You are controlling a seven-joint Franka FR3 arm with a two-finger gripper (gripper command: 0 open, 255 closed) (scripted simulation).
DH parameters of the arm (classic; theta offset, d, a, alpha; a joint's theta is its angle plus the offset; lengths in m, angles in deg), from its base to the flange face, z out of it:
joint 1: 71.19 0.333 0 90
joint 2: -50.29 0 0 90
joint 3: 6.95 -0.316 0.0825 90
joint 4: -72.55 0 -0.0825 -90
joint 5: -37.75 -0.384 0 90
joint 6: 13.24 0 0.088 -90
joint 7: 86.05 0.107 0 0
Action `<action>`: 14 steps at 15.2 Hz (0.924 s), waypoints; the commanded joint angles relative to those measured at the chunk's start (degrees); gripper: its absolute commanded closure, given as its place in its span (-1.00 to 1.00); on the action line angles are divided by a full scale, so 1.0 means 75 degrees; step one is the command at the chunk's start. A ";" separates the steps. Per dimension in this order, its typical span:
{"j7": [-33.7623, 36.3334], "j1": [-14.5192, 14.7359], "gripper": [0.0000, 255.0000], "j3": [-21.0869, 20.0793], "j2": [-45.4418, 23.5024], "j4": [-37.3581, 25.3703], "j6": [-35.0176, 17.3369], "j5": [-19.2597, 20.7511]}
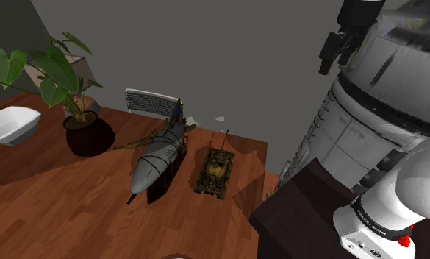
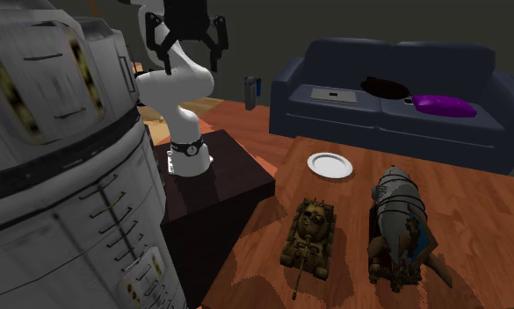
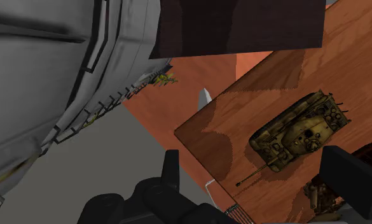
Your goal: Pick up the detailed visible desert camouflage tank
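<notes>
Our claw [image 2: 191, 50] hangs high above the stand [image 2: 213, 184], its fingers [image 3: 172, 170] spread wide and gripping nothing. Well below it, the tank [image 3: 300, 129] sits on the wooden table [image 2: 492, 219], near the edge that faces the stand, with its barrel pointing away from a white plate [image 2: 330, 164]. Just beside the tank lies a grey rocket [image 2: 395, 206]. Further off we see a potted plant [image 1: 73, 110] and a blue sofa [image 2: 395, 110]. A big grey cylinder [image 2: 61, 176] looms beside the stand.
</notes>
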 commanded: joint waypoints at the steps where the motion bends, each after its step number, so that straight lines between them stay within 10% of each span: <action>1: 0.0000 0.0000 -1.00 0.0000 0.0000 0.0000 0.0000 0.0000; 14: 0.3093 -0.0152 -1.00 -0.1379 -0.1594 0.1583 -0.3099 -0.1102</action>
